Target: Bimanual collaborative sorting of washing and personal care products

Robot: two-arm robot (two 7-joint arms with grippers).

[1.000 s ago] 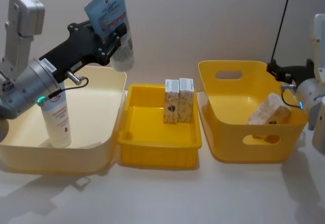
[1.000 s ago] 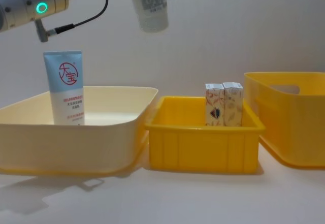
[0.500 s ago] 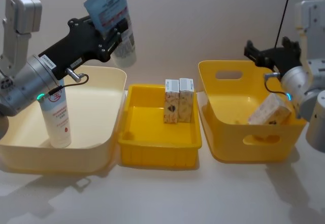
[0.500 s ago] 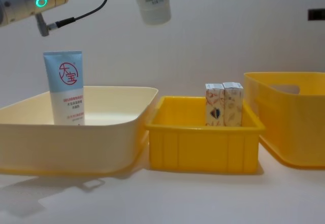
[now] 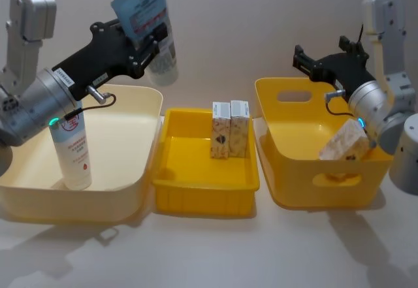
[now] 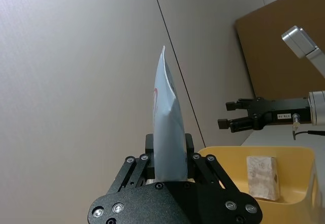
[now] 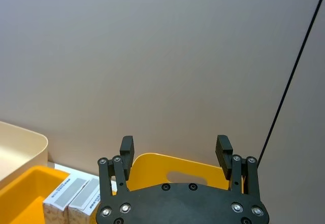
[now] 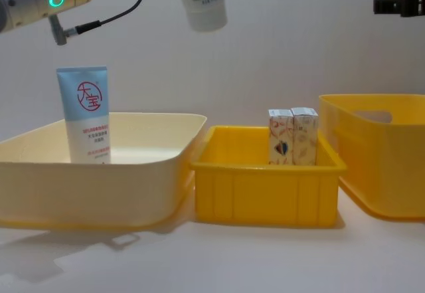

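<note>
Left claw is up high over the far right corner of the cream tub, clamped on the light-blue pouch. The pouch is held upright, flat end up and rounded white end hanging down, printed back facing the head camera. In the left wrist view the fingers press both flat faces of the pouch, seen edge-on. In the chest view its white end hangs well above the tubs.

Right claw hangs over the far left rim of the deep yellow tub at the right. It is spread wide with nothing in it and points left. The right wrist view shows the two fingers well apart. Its tips come in at the upper right of the chest view.

The light-blue tube with a red circle logo stands upright at the left of the cream tub, cap down. From the chest it shows above the tub's near wall.

Two cream cartons stand upright, side by side and touching, at the far right of the shallow yellow tray in the middle. They also show in the chest view and the right wrist view.

A third cream carton lies tilted inside the deep yellow tub, leaning on its right wall. It also shows in the left wrist view.

All three containers sit in a row on the counter, with neighbouring rims touching or nearly so.
</note>
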